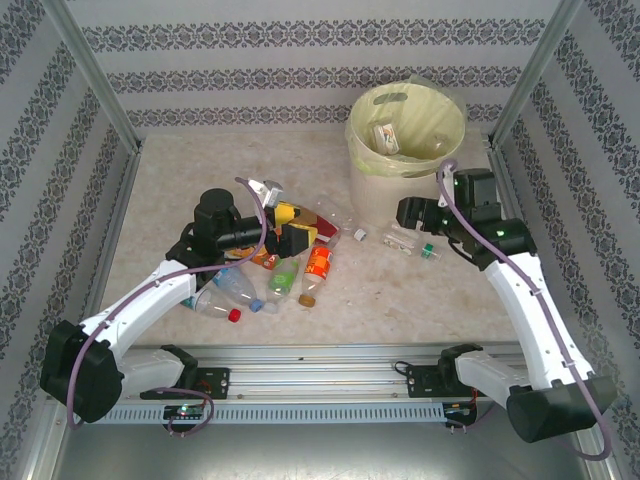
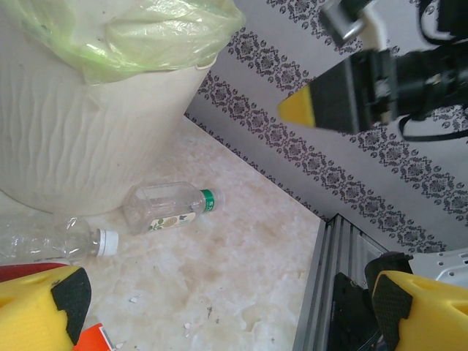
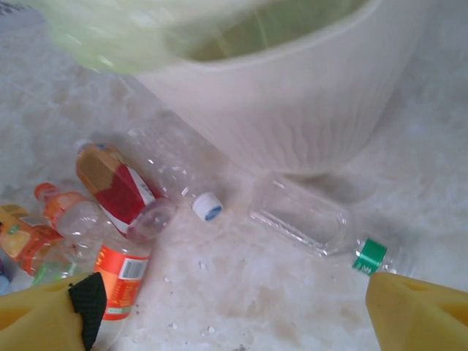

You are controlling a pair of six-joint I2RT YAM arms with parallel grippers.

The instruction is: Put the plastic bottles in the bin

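reaching stage: right gripper [image 3: 230, 311] gapes empty over the green-capped bottle [image 3: 303, 219] by the bin [image 3: 292, 102], left gripper [image 2: 230, 300] wide and empty too, next i'd say lower and pinch it

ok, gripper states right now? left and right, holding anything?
Left gripper: open, holding nothing.
Right gripper: open, holding nothing.

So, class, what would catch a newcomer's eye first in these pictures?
The cream-white bin with its pale yellow bag stands at the back of the table, right of centre. A heap of plastic bottles with coloured labels lies mid-table by the left gripper. A clear green-capped bottle lies at the bin's foot, near the open right gripper.
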